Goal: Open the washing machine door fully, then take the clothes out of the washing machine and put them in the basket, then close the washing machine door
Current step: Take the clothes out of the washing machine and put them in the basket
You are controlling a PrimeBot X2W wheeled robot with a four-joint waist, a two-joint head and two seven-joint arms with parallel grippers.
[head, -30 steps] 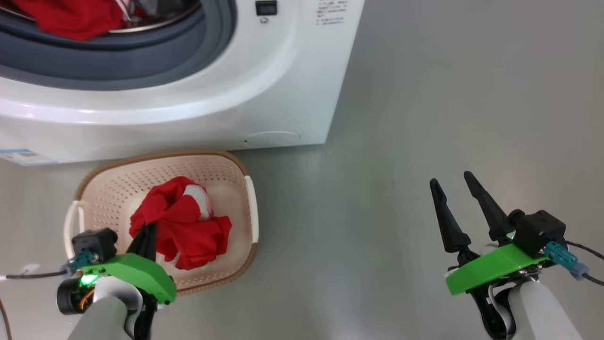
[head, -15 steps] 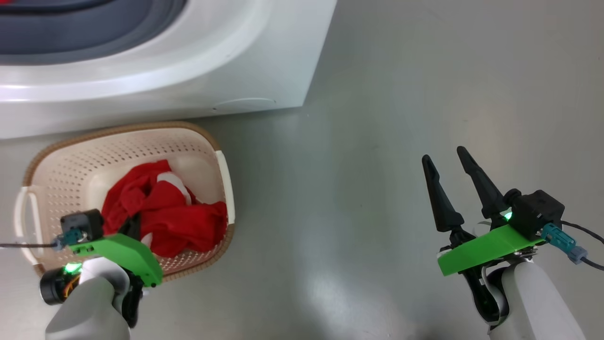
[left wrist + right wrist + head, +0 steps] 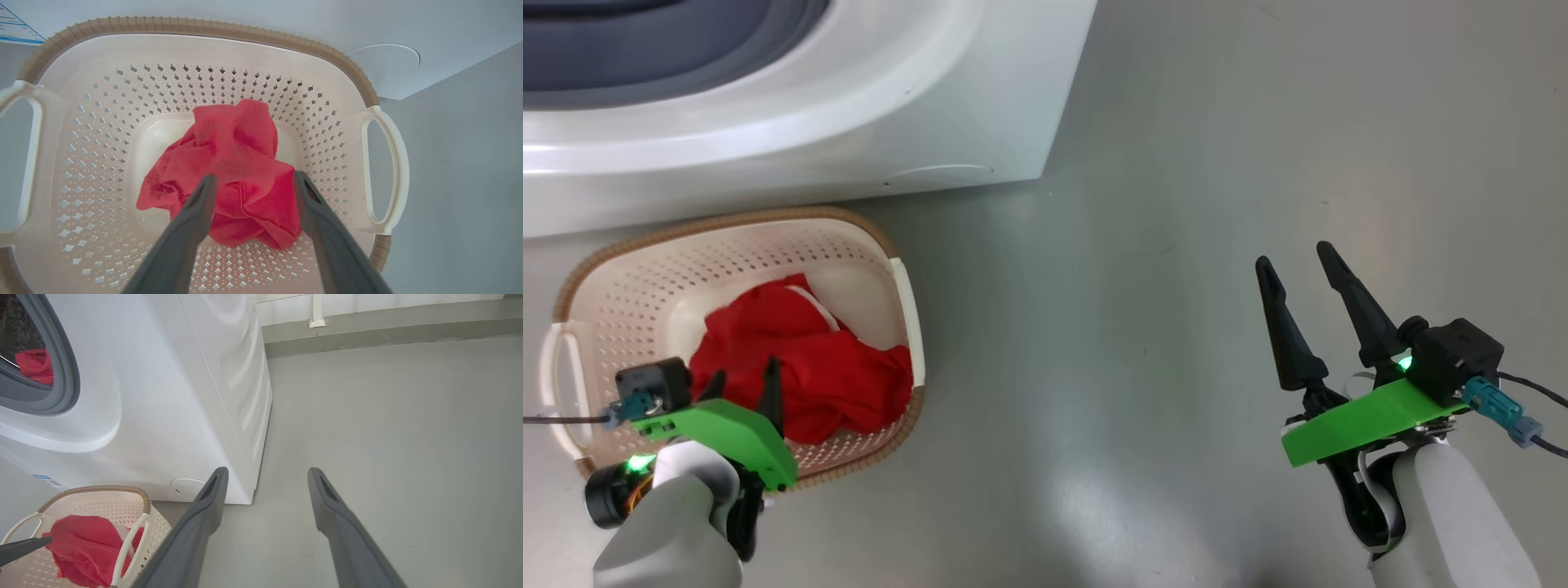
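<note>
Our left hand (image 3: 254, 179) hangs wide-fingered over a crumpled bright red fabric garment (image 3: 237, 163) in the cream perforated plastic basket (image 3: 81, 122) with a brown woven-look rim, on the grey floor (image 3: 1176, 327) just before the big white front-loading washing machine (image 3: 849, 122); whether the fingers touch cloth we cannot tell. Our right hand (image 3: 1294, 255), equally spread and holding nothing, hovers well apart. Its wrist view alone gives us a second red piece (image 3: 34, 365) inside the grey-ringed drum (image 3: 61, 375), cut off at the frame edge. Two red heaps, one basket

Basket (image 3: 102, 122) perforated matt plastic; clothes (image 3: 233, 163) soft cloth; floor (image 3: 1176, 245) smooth, semi-gloss.
</note>
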